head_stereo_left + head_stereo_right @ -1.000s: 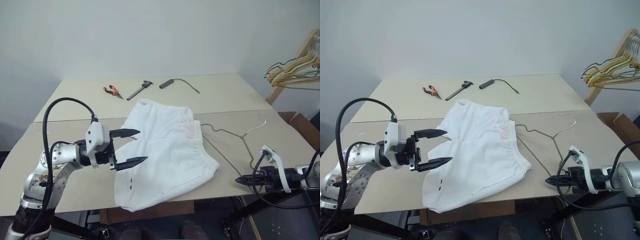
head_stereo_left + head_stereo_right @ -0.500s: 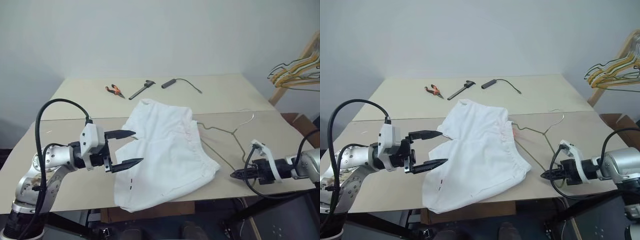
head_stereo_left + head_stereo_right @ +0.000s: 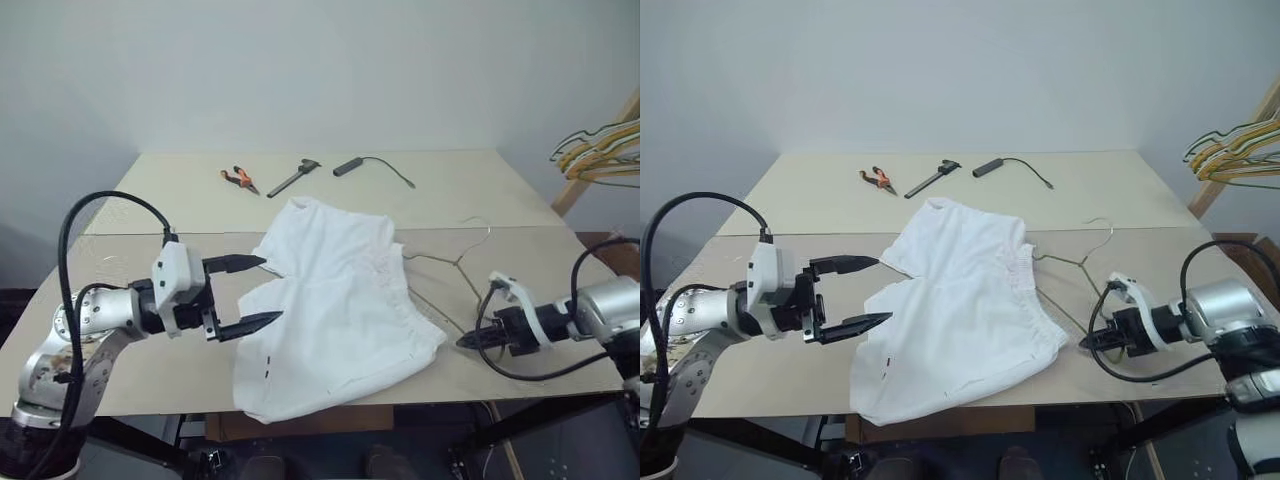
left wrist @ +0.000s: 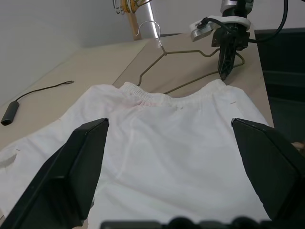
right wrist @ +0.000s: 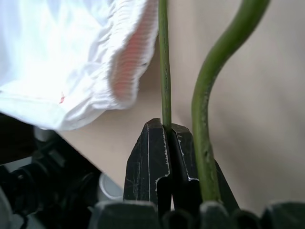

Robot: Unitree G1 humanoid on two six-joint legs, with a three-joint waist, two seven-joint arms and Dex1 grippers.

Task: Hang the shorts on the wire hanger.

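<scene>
— From the head, what's where?
— The shorts lie flat on the worktop, the left claw spread wide beside them.
— And the right wrist?
— The right claw is clenched on the wire hanger, beside the waistband.

The right gripper, fingers pressed together, now sits over the table's near edge, its tips at the lower corner of the wire hanger and just beside the shorts. A second earlier it was a little further right over the table, farther from both.
</scene>
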